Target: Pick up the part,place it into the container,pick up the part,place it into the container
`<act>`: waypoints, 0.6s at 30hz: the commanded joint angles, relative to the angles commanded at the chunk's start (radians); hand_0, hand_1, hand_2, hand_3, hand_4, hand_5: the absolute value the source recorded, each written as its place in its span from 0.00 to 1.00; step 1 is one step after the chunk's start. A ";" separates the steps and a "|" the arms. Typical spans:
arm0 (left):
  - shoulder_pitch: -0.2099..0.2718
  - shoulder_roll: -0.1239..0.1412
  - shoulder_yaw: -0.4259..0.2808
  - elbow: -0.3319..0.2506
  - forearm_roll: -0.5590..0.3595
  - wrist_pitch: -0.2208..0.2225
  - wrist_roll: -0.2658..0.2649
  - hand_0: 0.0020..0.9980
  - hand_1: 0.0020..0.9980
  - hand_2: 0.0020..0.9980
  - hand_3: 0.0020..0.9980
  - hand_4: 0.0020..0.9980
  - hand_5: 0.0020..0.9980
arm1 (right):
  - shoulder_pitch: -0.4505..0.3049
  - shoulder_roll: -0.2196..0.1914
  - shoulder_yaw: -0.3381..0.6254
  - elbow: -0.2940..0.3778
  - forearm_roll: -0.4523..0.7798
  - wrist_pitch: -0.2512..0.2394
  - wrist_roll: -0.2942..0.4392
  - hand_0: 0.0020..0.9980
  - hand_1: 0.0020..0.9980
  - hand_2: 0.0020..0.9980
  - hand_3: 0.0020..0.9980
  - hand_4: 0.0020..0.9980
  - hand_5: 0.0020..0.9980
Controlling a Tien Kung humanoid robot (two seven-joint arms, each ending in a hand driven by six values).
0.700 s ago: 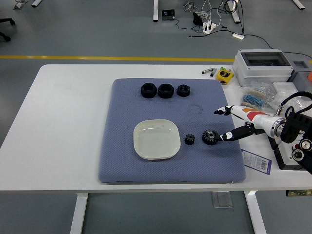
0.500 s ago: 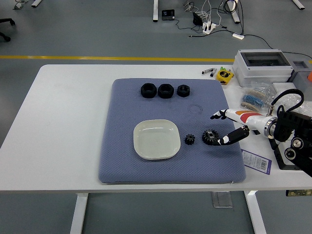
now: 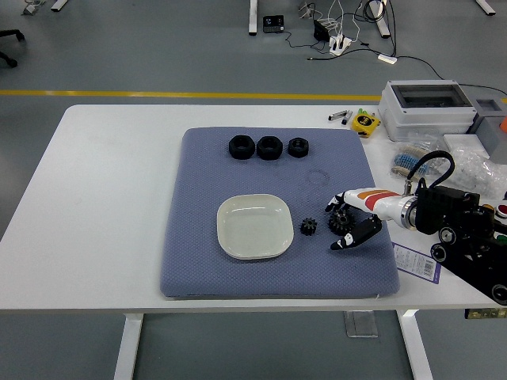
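Beside larger gear [image 3: 341, 219]: smaller gear [image 3: 308, 227].

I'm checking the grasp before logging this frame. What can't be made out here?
- Head view: whether the right hand touches the larger gear; its fingers cover part of it.
- Gear teeth on the smaller gear: too small to count.
- The three black nuts: threads too small to see.
- Left arm: outside the picture.

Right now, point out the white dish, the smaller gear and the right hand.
white dish [image 3: 255, 227], head view, bare middle of its floor.
smaller gear [image 3: 309, 227], head view, its top face.
right hand [image 3: 339, 224], head view, between thumb and fingertips.
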 joint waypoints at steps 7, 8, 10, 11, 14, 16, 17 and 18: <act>0.000 0.000 0.003 0.000 0.001 0.000 0.002 0.71 0.62 0.65 0.57 0.62 0.71 | 0.002 0.032 -0.009 -0.064 -0.055 -0.067 0.056 0.67 0.65 0.69 0.63 0.89 0.23; 0.000 0.000 0.003 0.000 0.002 0.000 0.003 0.71 0.62 0.65 0.57 0.62 0.71 | 0.002 0.034 -0.013 -0.071 -0.063 -0.072 0.063 0.67 0.65 0.69 0.63 0.89 0.23; 0.000 0.000 0.002 0.000 0.003 0.000 0.003 0.71 0.62 0.65 0.57 0.62 0.71 | 0.003 0.035 -0.016 -0.082 -0.077 -0.076 0.070 0.67 0.65 0.69 0.63 0.89 0.23; 0.000 0.000 0.004 0.000 0.001 -0.001 0.003 0.71 0.62 0.65 0.57 0.62 0.71 | 0.003 0.035 -0.019 -0.087 -0.085 -0.077 0.073 0.67 0.65 0.69 0.63 0.89 0.23; 0.000 0.000 0.003 0.000 0.002 -0.001 0.003 0.71 0.62 0.65 0.57 0.62 0.71 | 0.003 0.036 -0.025 -0.097 -0.103 -0.085 0.079 0.64 0.63 0.65 0.57 0.79 0.16; -0.001 0.000 0.004 0.000 0.001 0.000 0.003 0.71 0.62 0.65 0.57 0.62 0.71 | 0.004 0.037 -0.030 -0.103 -0.119 -0.097 0.088 0.64 0.63 0.65 0.57 0.79 0.16; -0.001 0.000 0.004 0.000 0.002 -0.001 0.003 0.71 0.62 0.65 0.57 0.62 0.71 | 0.005 0.037 -0.032 -0.105 -0.128 -0.102 0.092 0.64 0.63 0.65 0.57 0.79 0.16; -0.001 0.000 0.005 0.000 0.001 -0.001 0.003 0.71 0.62 0.65 0.57 0.62 0.71 | 0.005 0.038 -0.035 -0.106 -0.140 -0.105 0.095 0.60 0.58 0.59 0.54 0.65 0.04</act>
